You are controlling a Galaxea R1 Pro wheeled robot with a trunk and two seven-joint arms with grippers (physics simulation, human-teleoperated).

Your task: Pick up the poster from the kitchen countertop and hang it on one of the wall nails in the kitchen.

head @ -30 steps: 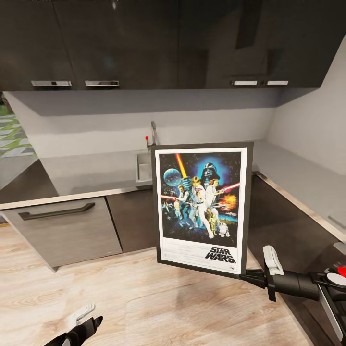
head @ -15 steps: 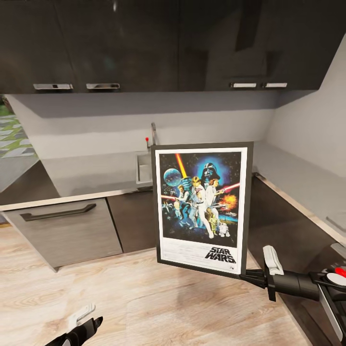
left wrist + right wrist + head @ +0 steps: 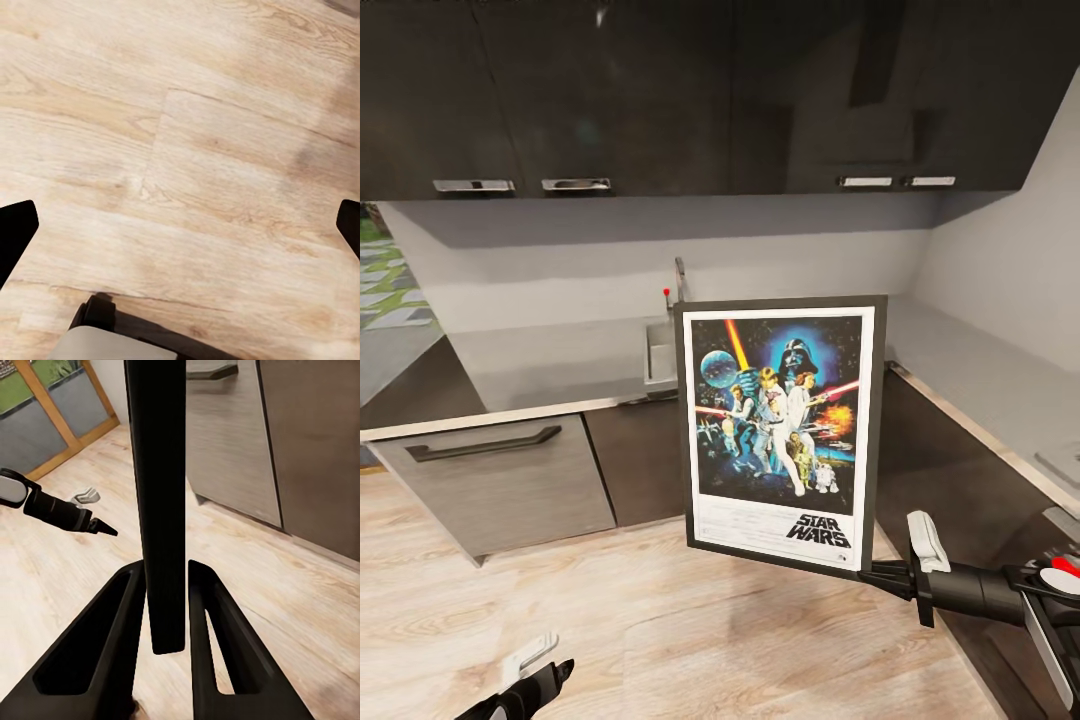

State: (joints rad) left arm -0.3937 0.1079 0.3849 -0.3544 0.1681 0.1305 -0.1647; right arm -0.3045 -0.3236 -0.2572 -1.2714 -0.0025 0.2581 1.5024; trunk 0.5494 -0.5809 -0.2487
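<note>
The flat, black-framed Star Wars poster [image 3: 778,435] stands upright, its lower corner pinched in the right hand [image 3: 872,574]. Behind lies the matte grey bench [image 3: 550,365]. The left hand [image 3: 550,662] hangs spread wide over pale wood-grain floor [image 3: 195,150].

Right hand [image 3: 880,577] extended forward, fingers clamped shut, left hand [image 3: 550,668] low, fingers spread apart

We see the poster [image 3: 778,432] upright in front of the bench [image 3: 550,365], its lower right corner in our right claw [image 3: 875,575]. The sink [image 3: 658,352] lies behind its left edge. Our left claw [image 3: 545,665] hangs low left over the floor [image 3: 660,620].
</note>
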